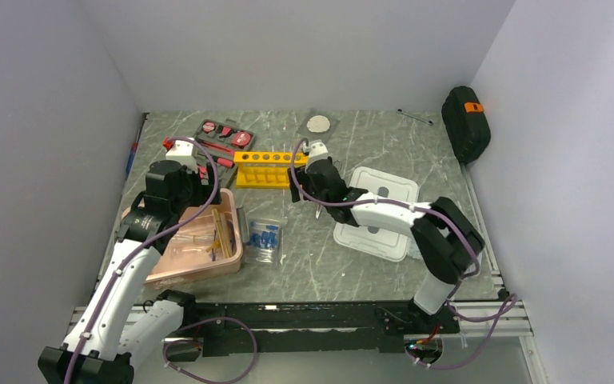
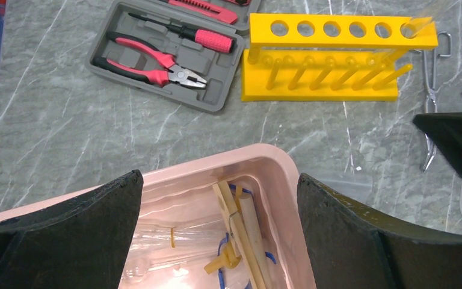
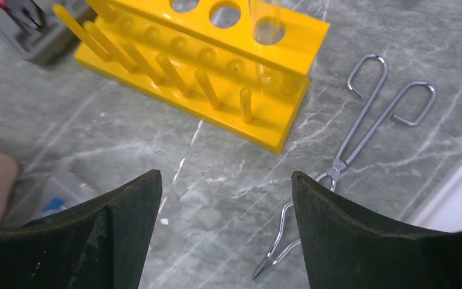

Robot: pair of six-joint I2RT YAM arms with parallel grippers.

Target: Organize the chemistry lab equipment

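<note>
My right end effector (image 3: 224, 177) gapes empty, yellow rack (image 3: 216, 84) upper frame. My left end effector (image 2: 219, 176) spreads wide over pink bin (image 2: 277, 165).

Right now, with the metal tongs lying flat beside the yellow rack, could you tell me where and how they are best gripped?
Grip the metal tongs at the hinge, where the two wires cross into one narrow neck, coming straight down from above with the right pincer, which stands open nearby. They lie flat on the table; the looped handles look too wide.
</note>
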